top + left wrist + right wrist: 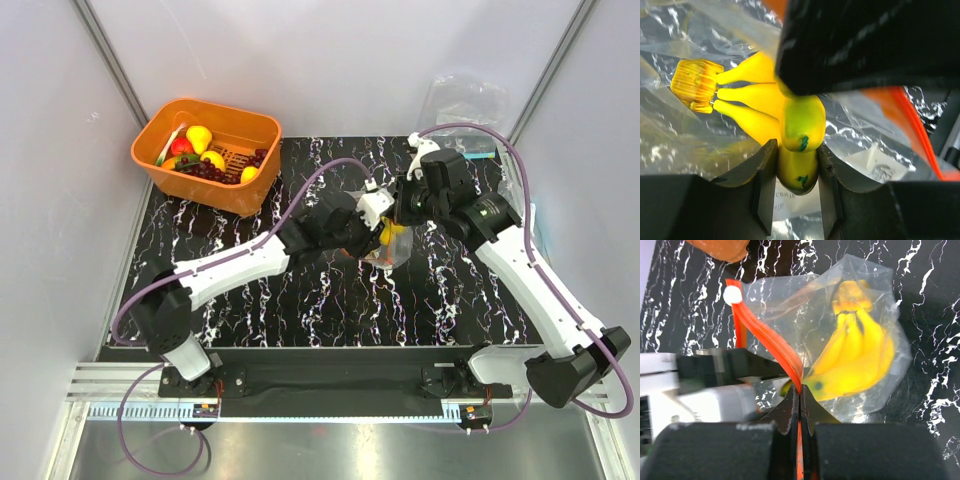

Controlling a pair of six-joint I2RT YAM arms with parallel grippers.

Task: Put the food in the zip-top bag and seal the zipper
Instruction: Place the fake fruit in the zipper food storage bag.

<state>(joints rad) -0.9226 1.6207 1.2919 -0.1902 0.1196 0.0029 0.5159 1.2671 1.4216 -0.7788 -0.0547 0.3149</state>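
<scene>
Showing the banana bunch (855,357) lying inside the zip-top bag (805,315), with its stem end pointing away from the mouth and its fruit tips reaching toward it. The bag is held up above the middle of the black marbled table (300,300), between the two arms. The zipper (765,335) is running along the bag's mouth edge, and a small white slider (732,295) is sitting at its far end. The right gripper (800,402) is pinching the zipper, its jaws pressing together on the strip with no gap showing. The left gripper (797,170) is reaching in at the mouth, its jaws clamping the tip of one banana, with a finger (765,185) lying on either side of the fruit; whether plastic is passing between fingers and fruit cannot be told. The orange basket (235,198) is standing at the table's far left corner, well apart from the bag, and is holding a dark grape cluster (205,172), yellow pieces (199,138) and a red piece (181,146). Crinkled clear plastic (465,100) is lying beyond the table's far right edge
</scene>
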